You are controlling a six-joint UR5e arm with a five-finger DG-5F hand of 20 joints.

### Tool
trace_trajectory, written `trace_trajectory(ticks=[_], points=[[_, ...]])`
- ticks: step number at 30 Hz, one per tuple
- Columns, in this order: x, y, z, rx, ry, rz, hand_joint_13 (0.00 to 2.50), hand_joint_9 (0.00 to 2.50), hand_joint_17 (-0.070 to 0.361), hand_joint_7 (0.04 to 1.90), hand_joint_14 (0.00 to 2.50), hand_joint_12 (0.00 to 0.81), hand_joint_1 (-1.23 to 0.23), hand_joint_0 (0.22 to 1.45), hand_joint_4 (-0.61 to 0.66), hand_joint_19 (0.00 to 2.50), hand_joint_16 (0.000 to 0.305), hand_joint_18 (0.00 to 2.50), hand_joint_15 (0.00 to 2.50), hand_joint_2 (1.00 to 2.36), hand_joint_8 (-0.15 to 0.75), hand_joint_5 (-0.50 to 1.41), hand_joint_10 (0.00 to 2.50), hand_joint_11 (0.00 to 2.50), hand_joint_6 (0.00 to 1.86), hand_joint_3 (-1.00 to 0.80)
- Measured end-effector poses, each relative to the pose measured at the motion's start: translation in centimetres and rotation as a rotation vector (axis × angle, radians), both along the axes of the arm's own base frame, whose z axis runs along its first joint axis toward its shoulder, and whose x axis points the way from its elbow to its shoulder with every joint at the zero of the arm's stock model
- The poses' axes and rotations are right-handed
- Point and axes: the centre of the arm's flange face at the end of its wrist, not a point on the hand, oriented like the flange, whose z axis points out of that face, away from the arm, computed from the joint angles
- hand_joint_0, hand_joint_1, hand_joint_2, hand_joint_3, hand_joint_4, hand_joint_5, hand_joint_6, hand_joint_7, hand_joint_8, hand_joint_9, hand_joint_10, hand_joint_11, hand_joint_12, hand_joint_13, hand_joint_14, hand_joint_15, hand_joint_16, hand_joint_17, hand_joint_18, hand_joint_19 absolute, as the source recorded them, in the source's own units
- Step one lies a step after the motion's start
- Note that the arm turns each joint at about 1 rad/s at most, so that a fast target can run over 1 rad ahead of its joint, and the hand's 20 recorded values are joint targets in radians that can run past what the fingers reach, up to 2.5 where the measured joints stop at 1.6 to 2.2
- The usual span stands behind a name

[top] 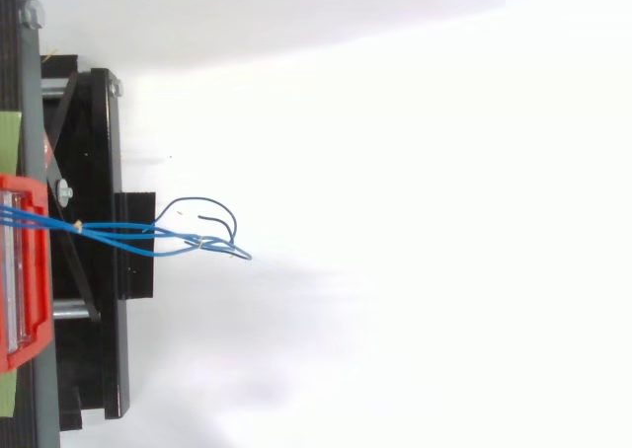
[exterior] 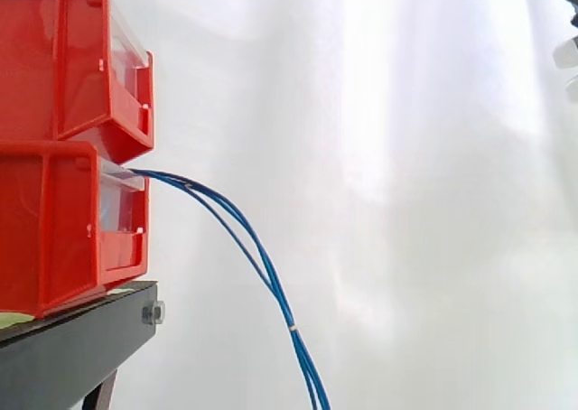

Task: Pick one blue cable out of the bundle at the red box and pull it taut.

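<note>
– Side view, top right edge: that is your hand (exterior: 568, 56), high up and well apart from the cables (exterior: 264, 264). Is it open or closed?

– I cannot tell; too little of it shows at the edge.

– So which step are you on?

– The approach, I'd judge. Nothing is picked or taut yet. The bundle hangs slack from the front of the lower red box (exterior: 63, 234) at the left, curves down to the right and leaves the bottom edge.

– What does your next move call for?

– Bring the hand down and left to the hanging stretch, then single out one strand. That's the hard part: the strands are thin, run touching one another, and a pale tie seems to bind them low down.

– Any help from above?

– Yes. In the top view the cables (top: 148, 233) cross the black stand (top: 99, 172) and splay into loose loops at the right, where you would separate one more easily.
</note>
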Motion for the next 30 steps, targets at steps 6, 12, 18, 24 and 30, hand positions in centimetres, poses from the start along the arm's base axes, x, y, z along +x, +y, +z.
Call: trace_trajectory(ticks=[6,12,18,24,30], points=[[0.3,0.8,0.1,-0.006,-0.009,-0.004,0.00,0.11,0.144,0.68,0.00,0.385,-0.51,0.48,0.21,0.21,0.064,0.00,0.14,1.00,0.284,-0.25,0.00,0.00,0.50,-0.50],[0.7,1.6,0.1,-0.005,-0.023,-0.005,0.00,0.11,0.143,0.69,0.00,0.385,-0.51,0.48,0.22,0.21,0.064,0.00,0.14,1.00,0.285,-0.25,0.00,0.00,0.50,-0.50],[2.1,2.1,-2.1,0.009,0.011,-0.005,0.00,0.12,0.144,0.69,0.00,0.385,-0.51,0.48,0.22,0.20,0.064,0.00,0.14,1.00,0.285,-0.25,0.00,0.00,0.50,-0.50],[3.8,2.3,-4.4,0.040,0.020,-0.009,0.00,0.12,0.144,0.69,0.00,0.385,-0.51,0.48,0.22,0.20,0.064,0.00,0.15,1.00,0.286,-0.25,0.00,0.00,0.50,-0.50],[5.0,2.4,-5.9,0.047,0.010,-0.020,0.00,0.12,0.144,0.69,0.00,0.385,-0.51,0.48,0.22,0.21,0.064,0.00,0.14,1.00,0.287,-0.25,0.00,0.00,0.50,-0.50]])
